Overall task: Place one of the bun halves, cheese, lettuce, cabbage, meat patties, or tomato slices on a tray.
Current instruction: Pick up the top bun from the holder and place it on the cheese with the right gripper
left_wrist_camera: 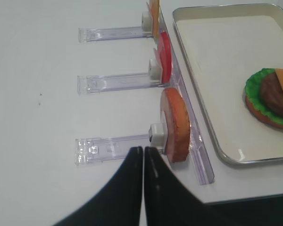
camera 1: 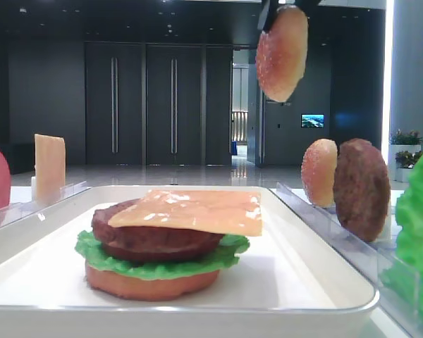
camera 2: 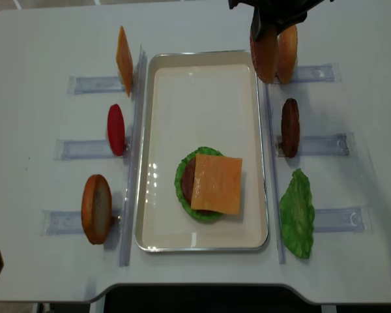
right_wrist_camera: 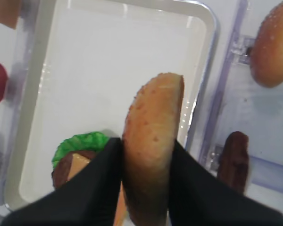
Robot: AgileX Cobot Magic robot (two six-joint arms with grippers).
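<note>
My right gripper is shut on a golden bun half, held on edge high over the far right corner of the white tray. On the tray sits a stack: bun base, green lettuce, a dark meat patty and an orange cheese slice on top. My left gripper is shut and holds nothing. It hovers over the table beside another bun half standing in the near left rack.
Clear racks flank the tray. The left ones hold a cheese slice, a tomato slice and a bun half. The right ones hold a bun half, a patty and a lettuce leaf.
</note>
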